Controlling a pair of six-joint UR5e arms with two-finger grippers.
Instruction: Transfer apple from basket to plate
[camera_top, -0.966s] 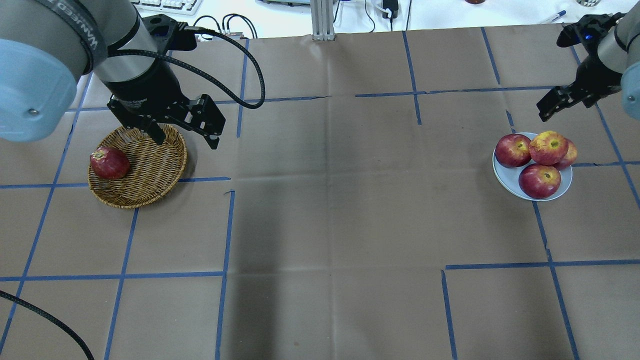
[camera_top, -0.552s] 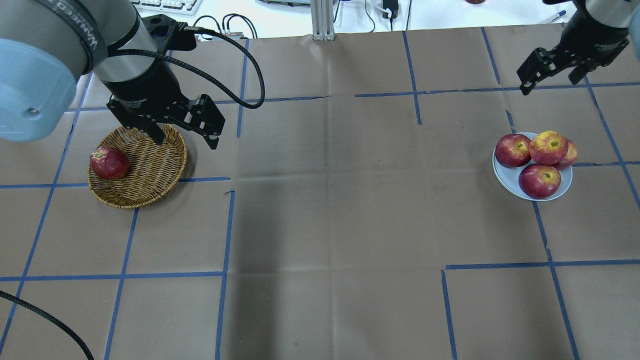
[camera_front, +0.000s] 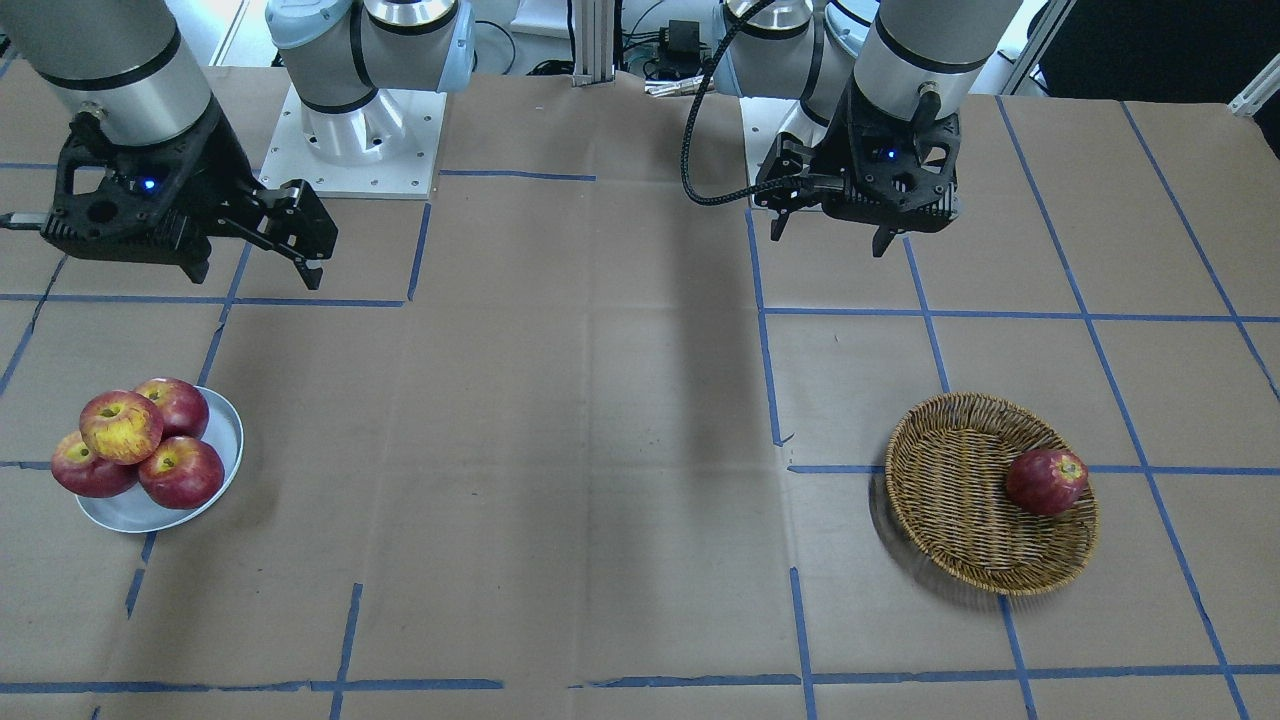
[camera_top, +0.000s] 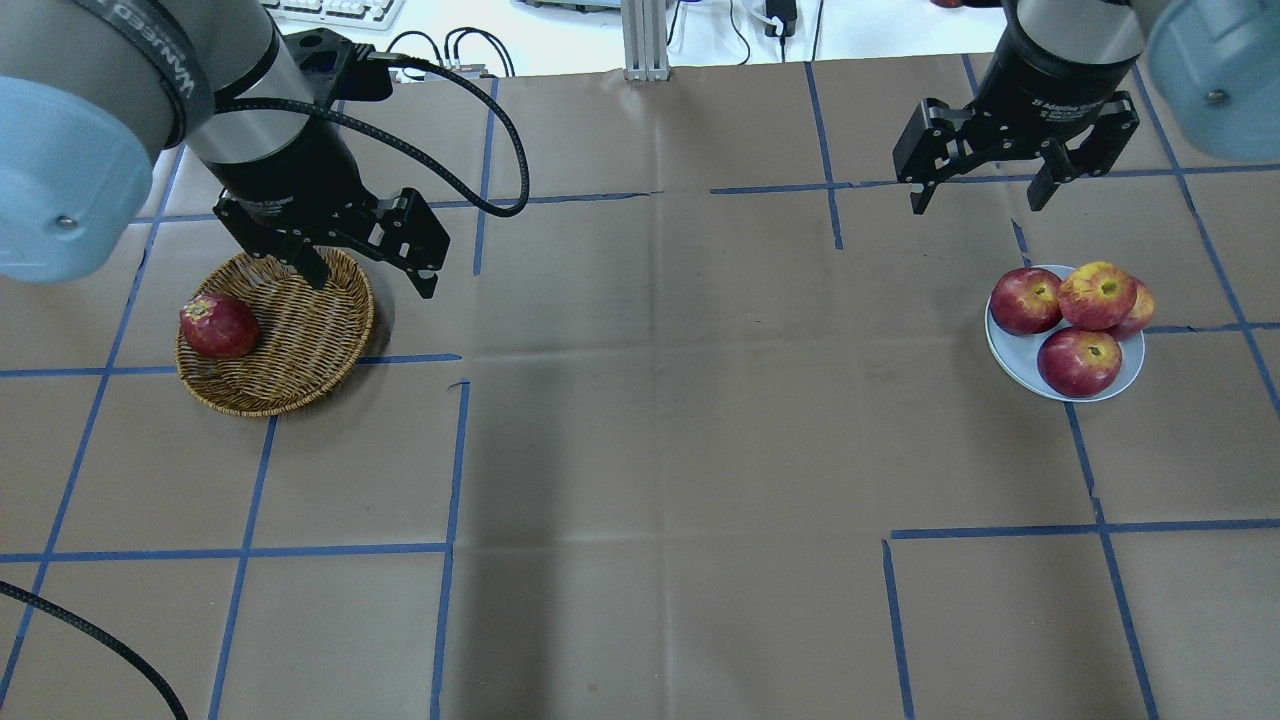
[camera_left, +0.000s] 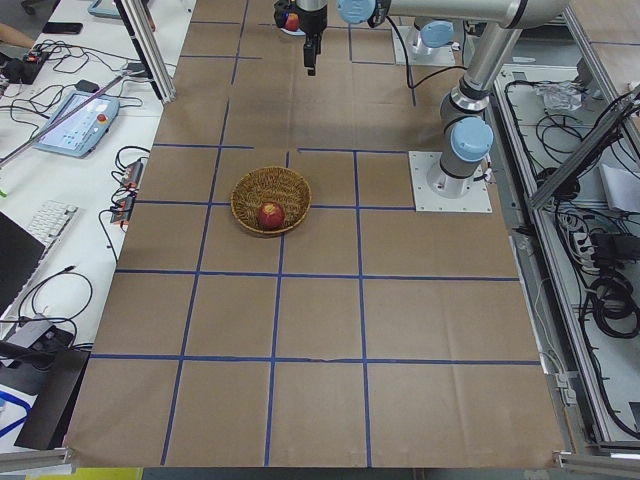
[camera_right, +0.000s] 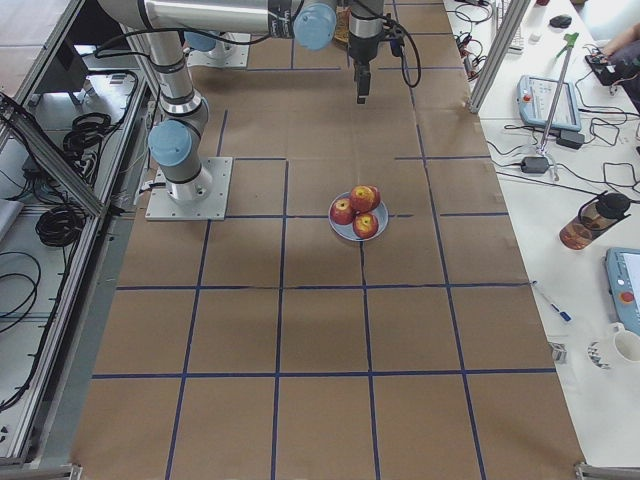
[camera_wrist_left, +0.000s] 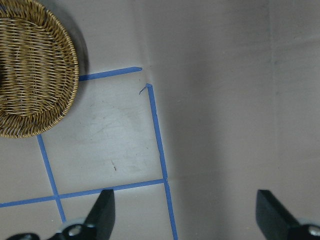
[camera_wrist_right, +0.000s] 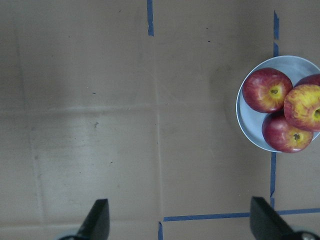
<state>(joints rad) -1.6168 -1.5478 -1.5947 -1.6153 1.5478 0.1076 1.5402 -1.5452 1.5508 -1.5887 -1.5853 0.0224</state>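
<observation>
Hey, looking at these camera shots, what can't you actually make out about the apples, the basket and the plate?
- Fourth apple on the plate: in the overhead view it is mostly hidden behind the yellow-streaked apple. The right wrist view cuts it off at the right edge.
- Basket: the left wrist view cuts it at the left and top edges, so the dark red apple inside does not show there.
- Yellow-streaked apple's underside: hidden by the apples beneath it.

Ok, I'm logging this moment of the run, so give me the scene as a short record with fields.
apple: on the plate, atop three darker apples
plate: holds four apples
basket: holds one dark red apple
left gripper: open, empty, raised near the basket
right gripper: open, empty, clear of the plate
</observation>
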